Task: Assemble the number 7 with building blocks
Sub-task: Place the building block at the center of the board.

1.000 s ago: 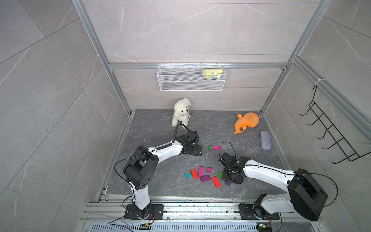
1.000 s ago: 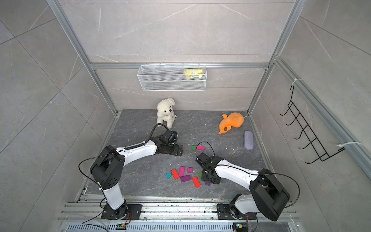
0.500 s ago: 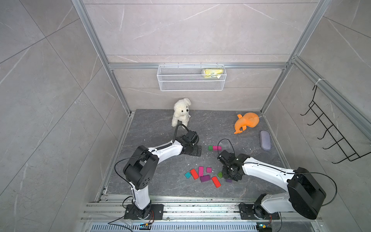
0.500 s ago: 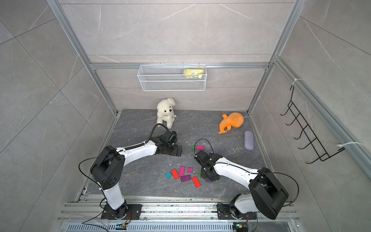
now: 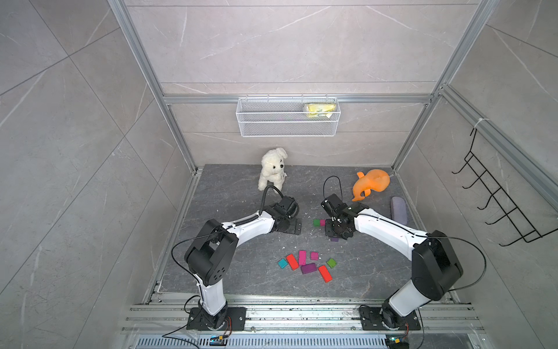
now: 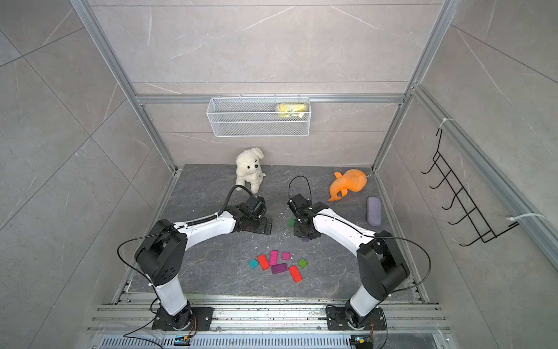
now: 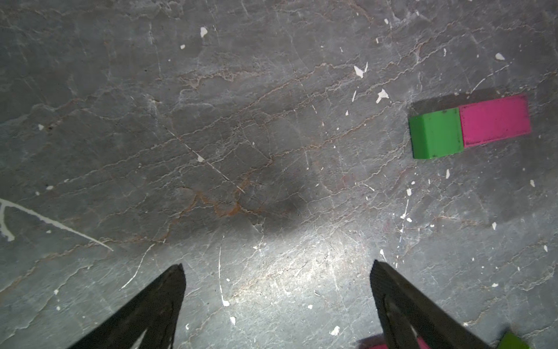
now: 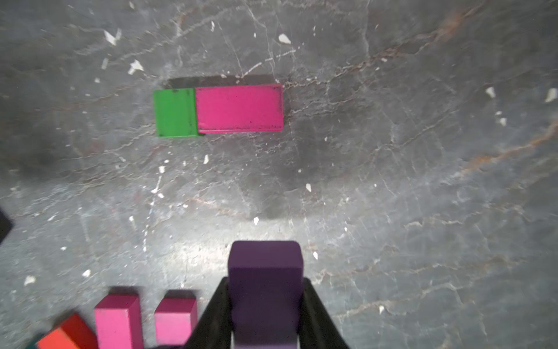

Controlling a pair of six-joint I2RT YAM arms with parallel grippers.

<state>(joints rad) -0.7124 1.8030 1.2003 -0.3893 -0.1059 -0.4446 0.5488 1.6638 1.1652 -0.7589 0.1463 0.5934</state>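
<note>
Jaws on the left arm (image 5: pixel 250 225) are spread wide with nothing between them, parked low over bare desk (image 5: pixel 229 193) in the same spot as a second ago, so that side is just idling. Moving right, the loose blocks (image 5: pixel 302 257) are bunched at the near end of the desk: teal, two reds, two pinks, a green and a bigger purple, seven by my count. Further back is the start of the number 7 (image 5: pixel 317 223): a green block (image 8: pixel 175 113) butted end to end against a pink block (image 8: pixel 238 108), both flat, which reads as the top bar. Now the actual news: the right jaws, down by the pile a second ago, have clamped onto a small purple block (image 8: pixel 265 278) and swung it up near the pink end of that bar. Hard to see from the top views, but it's lifted clear of the desk, not skimming it. My guess is purple is the first stem piece, so it has to land square against the pink block's near side without nudging the bar. Bar laid, stem not begun.
</note>
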